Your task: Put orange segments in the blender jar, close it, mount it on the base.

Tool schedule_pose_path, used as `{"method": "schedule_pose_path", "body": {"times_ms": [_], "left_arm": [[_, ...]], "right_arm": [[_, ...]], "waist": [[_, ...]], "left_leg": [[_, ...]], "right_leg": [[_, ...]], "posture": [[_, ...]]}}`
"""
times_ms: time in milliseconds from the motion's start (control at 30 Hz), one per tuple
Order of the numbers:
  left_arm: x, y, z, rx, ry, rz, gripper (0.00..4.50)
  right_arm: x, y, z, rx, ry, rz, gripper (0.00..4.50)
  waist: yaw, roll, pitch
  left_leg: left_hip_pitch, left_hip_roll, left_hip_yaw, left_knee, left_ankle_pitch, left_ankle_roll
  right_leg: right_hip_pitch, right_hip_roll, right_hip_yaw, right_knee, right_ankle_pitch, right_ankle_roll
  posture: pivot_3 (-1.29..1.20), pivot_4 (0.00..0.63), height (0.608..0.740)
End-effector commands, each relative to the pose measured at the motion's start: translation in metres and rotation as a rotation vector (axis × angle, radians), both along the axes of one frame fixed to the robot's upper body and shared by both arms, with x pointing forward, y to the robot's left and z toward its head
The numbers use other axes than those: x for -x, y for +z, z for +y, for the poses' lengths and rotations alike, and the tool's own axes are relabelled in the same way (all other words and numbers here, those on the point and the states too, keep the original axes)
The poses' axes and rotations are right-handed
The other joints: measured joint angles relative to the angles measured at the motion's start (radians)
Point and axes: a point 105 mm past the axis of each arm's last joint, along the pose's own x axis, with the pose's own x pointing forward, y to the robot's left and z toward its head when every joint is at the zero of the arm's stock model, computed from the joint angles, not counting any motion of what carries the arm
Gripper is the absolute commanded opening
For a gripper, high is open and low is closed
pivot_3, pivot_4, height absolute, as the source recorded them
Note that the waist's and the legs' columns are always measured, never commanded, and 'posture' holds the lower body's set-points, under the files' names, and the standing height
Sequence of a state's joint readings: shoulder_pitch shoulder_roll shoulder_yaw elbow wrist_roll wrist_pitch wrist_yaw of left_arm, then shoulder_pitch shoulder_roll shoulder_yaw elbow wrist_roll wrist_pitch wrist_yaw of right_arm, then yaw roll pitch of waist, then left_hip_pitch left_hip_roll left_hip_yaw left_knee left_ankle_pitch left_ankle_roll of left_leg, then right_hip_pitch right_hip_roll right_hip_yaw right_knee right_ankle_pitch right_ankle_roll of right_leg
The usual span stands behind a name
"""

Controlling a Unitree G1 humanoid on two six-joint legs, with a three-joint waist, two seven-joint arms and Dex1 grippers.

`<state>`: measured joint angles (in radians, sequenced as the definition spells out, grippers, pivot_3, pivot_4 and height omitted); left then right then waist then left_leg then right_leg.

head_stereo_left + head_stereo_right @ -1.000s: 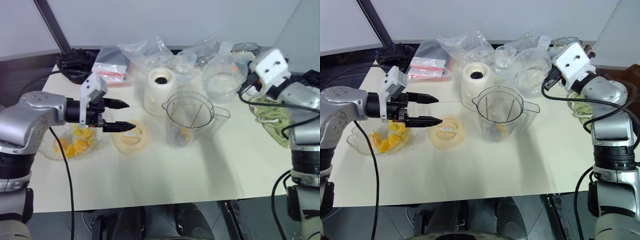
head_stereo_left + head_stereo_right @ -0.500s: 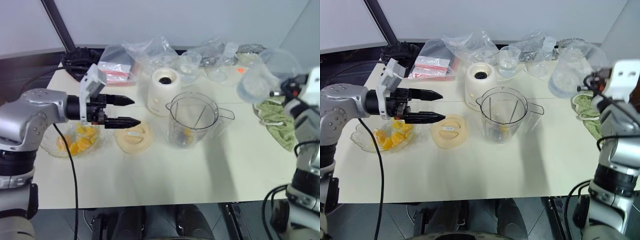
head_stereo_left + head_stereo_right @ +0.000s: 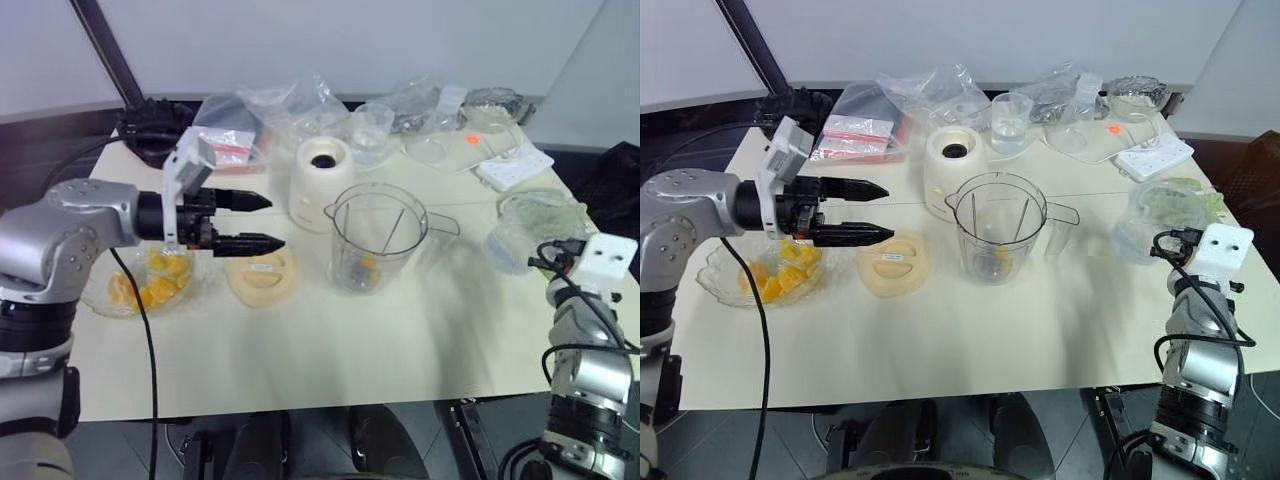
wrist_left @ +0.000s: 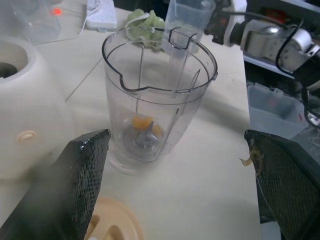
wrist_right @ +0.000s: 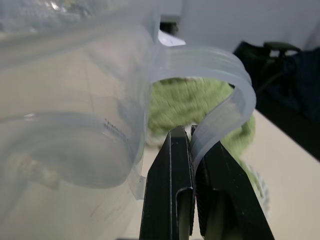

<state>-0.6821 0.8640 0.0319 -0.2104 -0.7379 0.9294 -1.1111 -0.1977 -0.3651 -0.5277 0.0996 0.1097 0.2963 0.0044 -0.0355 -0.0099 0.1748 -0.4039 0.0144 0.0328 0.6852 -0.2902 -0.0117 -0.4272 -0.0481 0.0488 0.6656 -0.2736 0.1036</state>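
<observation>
Since a second ago my right arm has swung down and out to the table's right edge, carrying a clear plastic cup by its handle; right gripper is clamped on that handle, cup now low beside the green cloth. Left gripper has barely shifted: fingers spread wide, empty, pointing level toward the blender jar, hovering just to the right of the glass bowl. Orange segments mostly remain in that bowl; a couple already lie at the blade in the jar. Lid lies flat between bowl and jar; base stands just behind the jar. My judgement: loading is the step in hand. Best practice: tip the left gripper down into the bowl, pinch one soft piece gently, release over the jar mouth.
</observation>
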Motion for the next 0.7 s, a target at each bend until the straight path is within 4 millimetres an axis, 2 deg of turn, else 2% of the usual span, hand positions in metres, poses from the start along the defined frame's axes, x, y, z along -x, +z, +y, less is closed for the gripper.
{"method": "schedule_pose_path", "body": {"times_ms": [33,233,333,533,567,700], "left_arm": [[0.004,0.01,-0.001,-0.009,-0.005,-0.041,4.5],[0.005,0.009,-0.001,-0.02,0.005,-0.033,4.5],[0.006,0.009,-0.001,-0.024,0.011,-0.031,4.5],[0.005,0.008,0.0,-0.034,0.022,-0.029,4.5],[0.004,0.008,0.0,-0.035,0.026,-0.029,4.5],[0.003,0.008,0.0,-0.035,0.029,-0.03,4.5]], "right_arm": [[-0.005,0.006,-0.01,0.036,-0.023,-0.052,0.04],[-0.009,-0.007,-0.013,0.055,-0.021,-0.033,0.04],[-0.009,-0.014,-0.014,0.046,-0.042,-0.011,0.95],[-0.008,-0.018,-0.014,0.017,-0.057,-0.007,4.13],[-0.008,-0.019,-0.014,0.022,-0.062,0.0,4.45],[-0.004,-0.023,-0.016,0.029,-0.082,0.025,4.45]], "waist": [[-0.005,0.0,0.0],[-0.012,0.0,0.0],[-0.012,0.0,0.0],[-0.014,0.0,0.0],[-0.016,0.0,0.0],[-0.024,0.0,0.0]], "left_leg": [[0.0,0.0,0.0,0.0,0.0,0.0],[0.0,0.001,0.0,0.0,0.0,0.0],[0.001,0.001,0.0,0.0,0.0,0.0],[0.006,0.001,0.0,0.0,0.0,0.0],[0.006,0.001,0.001,0.0,0.0,0.0],[0.012,0.001,0.001,-0.001,0.0,0.0]], "right_leg": [[0.0,0.0,0.0,0.0,0.0,0.0],[0.0,0.0,0.0,0.0,0.0,0.0],[0.0,0.0,0.001,0.001,0.0,0.0],[0.005,0.001,0.001,0.0,0.0,0.0],[0.005,0.001,0.002,0.0,0.0,0.0],[0.011,0.001,0.002,0.0,0.0,0.0]], "posture": [[0.0,0.15,0.74],[0.0,0.15,0.74],[0.0,0.15,0.74],[0.0,0.15,0.74],[0.0,0.15,0.74],[0.0,0.15,0.74]]}}
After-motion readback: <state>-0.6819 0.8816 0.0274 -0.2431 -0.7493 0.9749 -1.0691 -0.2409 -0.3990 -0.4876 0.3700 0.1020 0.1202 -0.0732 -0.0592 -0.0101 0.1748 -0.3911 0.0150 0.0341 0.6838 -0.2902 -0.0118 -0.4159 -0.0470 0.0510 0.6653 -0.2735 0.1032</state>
